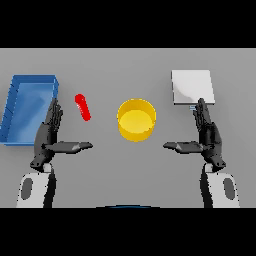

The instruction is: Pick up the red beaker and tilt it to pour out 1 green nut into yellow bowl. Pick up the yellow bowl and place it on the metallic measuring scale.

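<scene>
Red beaker [83, 107] lies untouched on counter [125, 170] near my left hand [47, 137], both hands' fingers straight, empty; right hand [209, 137] beside scale [192, 86], ready.

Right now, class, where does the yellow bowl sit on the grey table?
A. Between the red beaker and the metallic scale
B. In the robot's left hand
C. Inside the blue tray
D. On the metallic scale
A: the yellow bowl stands on the bare table, with the red beaker lying to its left and the metallic scale off to its right, touching neither.
</scene>
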{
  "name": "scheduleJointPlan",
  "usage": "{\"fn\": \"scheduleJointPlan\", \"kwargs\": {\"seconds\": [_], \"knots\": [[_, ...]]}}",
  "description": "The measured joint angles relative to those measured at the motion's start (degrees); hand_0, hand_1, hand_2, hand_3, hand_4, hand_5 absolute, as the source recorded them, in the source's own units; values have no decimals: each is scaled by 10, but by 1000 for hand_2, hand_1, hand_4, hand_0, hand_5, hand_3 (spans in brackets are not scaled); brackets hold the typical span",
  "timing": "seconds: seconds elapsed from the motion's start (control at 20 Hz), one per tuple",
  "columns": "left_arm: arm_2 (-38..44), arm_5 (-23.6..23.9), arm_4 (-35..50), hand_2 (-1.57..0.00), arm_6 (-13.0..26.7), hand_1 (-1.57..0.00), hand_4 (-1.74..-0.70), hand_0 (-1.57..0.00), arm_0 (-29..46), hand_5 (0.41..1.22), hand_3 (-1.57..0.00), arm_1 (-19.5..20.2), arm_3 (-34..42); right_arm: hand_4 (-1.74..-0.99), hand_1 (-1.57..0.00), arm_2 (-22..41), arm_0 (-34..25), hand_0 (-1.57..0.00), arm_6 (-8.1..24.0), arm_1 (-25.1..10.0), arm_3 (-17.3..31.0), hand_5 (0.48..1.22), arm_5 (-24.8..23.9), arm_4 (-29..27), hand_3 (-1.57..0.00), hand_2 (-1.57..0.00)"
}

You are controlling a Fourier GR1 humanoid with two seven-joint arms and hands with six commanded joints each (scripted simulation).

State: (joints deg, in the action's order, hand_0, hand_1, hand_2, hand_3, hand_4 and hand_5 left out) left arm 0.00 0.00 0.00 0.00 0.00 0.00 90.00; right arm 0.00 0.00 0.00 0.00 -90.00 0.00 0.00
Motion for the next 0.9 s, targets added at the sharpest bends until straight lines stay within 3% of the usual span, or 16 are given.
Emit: {"fn": "scheduleJointPlan", "kwargs": {"seconds": [0.3, 0.35, 0.45, 0.65, 0.9], "knots": [[-8, -3, 0, 1, -14, 1, -1202, 1, 33, 677, 1, -1, 25, -1177, 1, 4, -1, 1, 0, 3, 0, 572, -3, 3, 1, 1], [-28, -14, -23, 1, -34, 1, -1203, 1, 55, 677, 1, 13, 50, -1178, 1, 19, 6, 1, -16, -21, -12, 573, -11, 48, 1, 1], [-45, -24, -43, 1, -23, 1, -1201, 1, 78, 674, 1, 32, 78, -1190, 1, 41, 19, 1, -24, -36, -27, 579, -16, 89, 1, 1], [-59, -21, -56, 1, 5, 1, -1184, 1, 85, 660, 1, 32, 101, -1206, 1, 49, 31, 1, -27, -46, -44, 585, -9, 99, 1, 1], [-64, -24, -62, 1, 16, 1, -1183, 1, 81, 658, 1, 36, 95, -1284, 1, 40, 21, 1, -26, -47, -49, 618, 14, 62, 1, 1]]}}
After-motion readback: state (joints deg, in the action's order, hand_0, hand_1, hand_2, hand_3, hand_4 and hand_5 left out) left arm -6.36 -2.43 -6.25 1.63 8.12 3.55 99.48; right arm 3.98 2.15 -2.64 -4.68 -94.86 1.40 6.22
